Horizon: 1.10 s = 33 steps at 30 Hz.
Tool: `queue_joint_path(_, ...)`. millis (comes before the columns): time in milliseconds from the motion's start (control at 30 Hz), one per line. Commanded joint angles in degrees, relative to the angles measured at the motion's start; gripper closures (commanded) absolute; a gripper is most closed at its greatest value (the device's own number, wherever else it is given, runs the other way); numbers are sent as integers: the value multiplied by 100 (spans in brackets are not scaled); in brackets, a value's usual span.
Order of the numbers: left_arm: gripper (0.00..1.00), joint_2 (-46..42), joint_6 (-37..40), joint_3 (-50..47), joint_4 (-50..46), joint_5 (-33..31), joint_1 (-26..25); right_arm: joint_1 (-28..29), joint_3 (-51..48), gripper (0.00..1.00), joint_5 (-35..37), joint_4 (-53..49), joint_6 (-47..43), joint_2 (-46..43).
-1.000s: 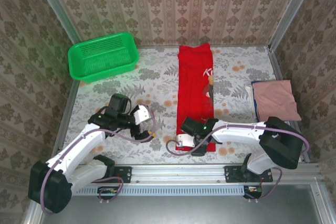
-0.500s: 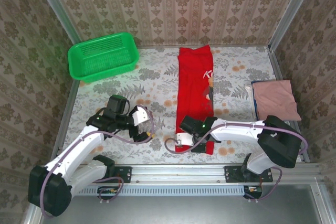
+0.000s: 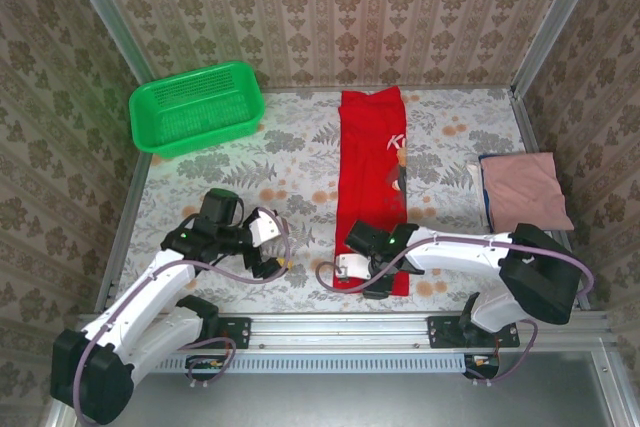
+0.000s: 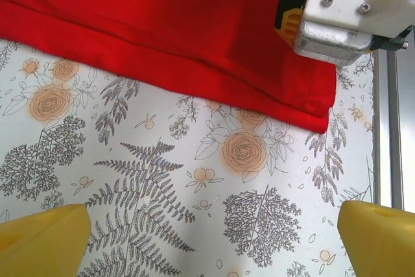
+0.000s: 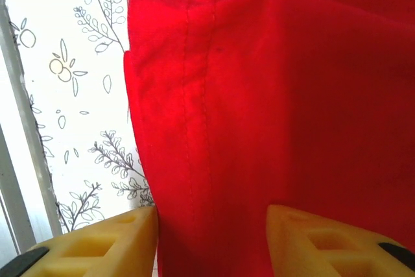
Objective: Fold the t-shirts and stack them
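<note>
Red cloth t-shirt with cream print (image 3: 372, 162): long folded strip, mid-table, long axis running near edge to far edge. My right gripper (image 5: 211, 244) at its near hem, fingers apart, cloth between; touching or hovering, hard to tell. My left gripper (image 4: 207, 244) spread wide over bare floral table (image 3: 450, 147), shirt just right of it. Folded dusty pink t-shirt (image 3: 522, 190) at right edge, green mesh basket (image 3: 195, 107) in far-left corner; neither in way.

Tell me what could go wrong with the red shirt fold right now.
The right claw stands open across the near-left edge of the red shirt, where layers overlap; it may pinch just the top layer. The left claw hovers open over bare table, so a one-corner lift could skew the fold.
</note>
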Motion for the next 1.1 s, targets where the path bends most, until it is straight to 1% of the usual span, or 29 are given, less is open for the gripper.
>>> queue_joint_path(0,0,-54,-101,-83,108,76,44,37,-110,54,-197,68,63,182)
queue_joint_path(67,0,-33,-93,-83,114,71,47,33,-139,59,-149,149,90,284)
queue_joint_path(167,0,-28,-50,-88,69,77,42,33,-142,68,-80,205,82,390)
queue_joint_path(200,0,-36,-39,-92,48,72,41,34,-150,75,-70,213,85,393)
queue_joint_path(300,0,-94,-27,-102,2,61,40,34,-115,100,-77,60,82,284)
queue_joint_path(433,0,-159,-32,-93,10,54,46,83,-86,100,-106,-329,145,-152)
queue_joint_path(533,0,-164,-48,-59,63,56,46,118,11,100,-169,-719,335,-643)
queue_joint_path(700,0,-106,-59,-14,162,59,40,147,352,100,-52,-1392,451,-1194)
queue_joint_path(833,0,-6,-38,8,247,71,40,44,674,100,200,-1644,222,-1287)
queue_joint_path(1067,0,108,-74,83,337,74,40,-556,1368,100,79,-1852,-411,-913)
